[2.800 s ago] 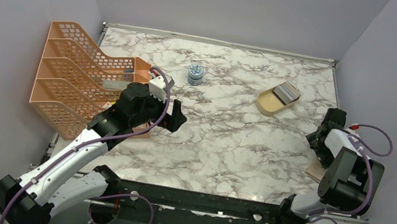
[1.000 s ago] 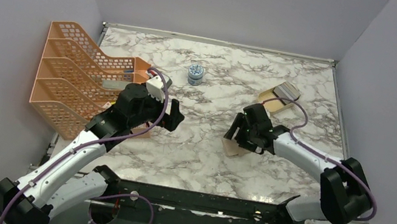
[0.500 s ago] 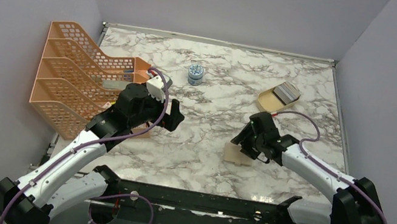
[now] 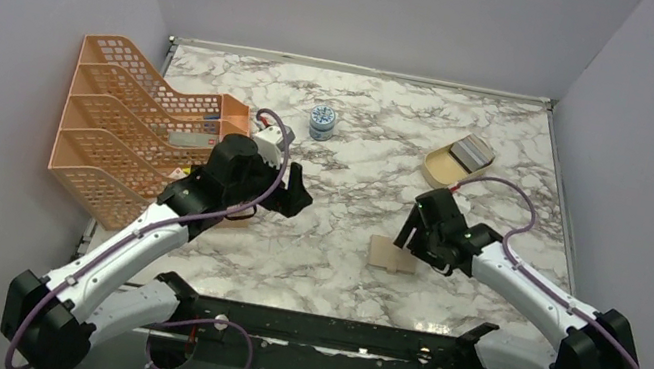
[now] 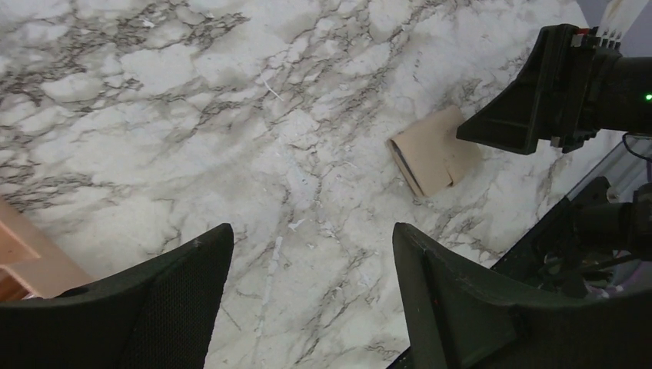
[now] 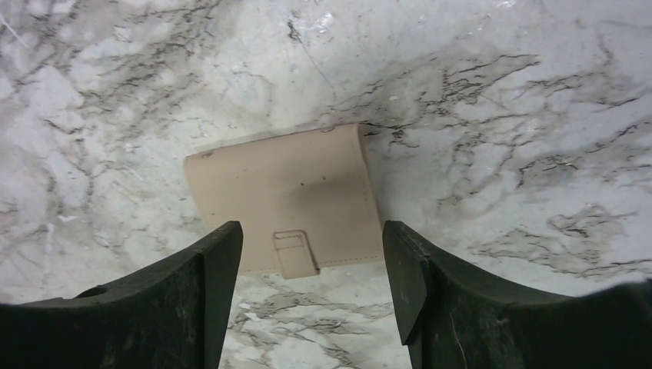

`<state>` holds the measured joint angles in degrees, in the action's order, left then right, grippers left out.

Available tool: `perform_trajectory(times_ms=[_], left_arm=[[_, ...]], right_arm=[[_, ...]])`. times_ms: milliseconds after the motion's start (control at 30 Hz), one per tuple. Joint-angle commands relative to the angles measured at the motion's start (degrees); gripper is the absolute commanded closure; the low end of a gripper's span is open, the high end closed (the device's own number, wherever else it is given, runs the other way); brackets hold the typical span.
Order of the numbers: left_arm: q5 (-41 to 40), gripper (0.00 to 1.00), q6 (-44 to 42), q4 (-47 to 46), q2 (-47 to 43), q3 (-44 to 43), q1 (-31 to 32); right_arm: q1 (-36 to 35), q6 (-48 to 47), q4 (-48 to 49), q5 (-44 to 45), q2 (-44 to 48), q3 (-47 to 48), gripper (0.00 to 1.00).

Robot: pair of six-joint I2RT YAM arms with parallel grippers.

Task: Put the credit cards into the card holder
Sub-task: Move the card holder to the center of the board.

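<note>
Closed card holder [image 6: 288, 192] flat on marble table [image 4: 359, 150], long axis seemingly crosswise, snap tab [image 6: 294, 254] pointing toward the splayed, empty right gripper [image 6: 310, 231]; left gripper [image 5: 309, 231] likewise splayed, empty.

Readable text: none | small round tin [image 4: 322, 122]: blue-and-white pattern, any lettering too small to read | pale label [image 4: 192, 137] in orange rack [image 4: 102, 140]: reddish print, too blurred to read
</note>
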<state>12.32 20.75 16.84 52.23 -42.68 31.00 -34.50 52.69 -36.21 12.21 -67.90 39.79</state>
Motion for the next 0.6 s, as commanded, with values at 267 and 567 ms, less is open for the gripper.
perform_trajectory(times_ms=[267, 567], left_arm=[[5.7, 0.34, 15.6, -13.7, 11.0, 3.7, 5.5], [7.0, 0.46, 19.5, -20.7, 19.8, 6.4, 7.7]], right_arm=[[1.1, -4.6, 9.8, -6.1, -3.2, -7.0, 0.26], [1.1, -3.1, 22.7, -17.5, 1.4, -11.6, 0.32]])
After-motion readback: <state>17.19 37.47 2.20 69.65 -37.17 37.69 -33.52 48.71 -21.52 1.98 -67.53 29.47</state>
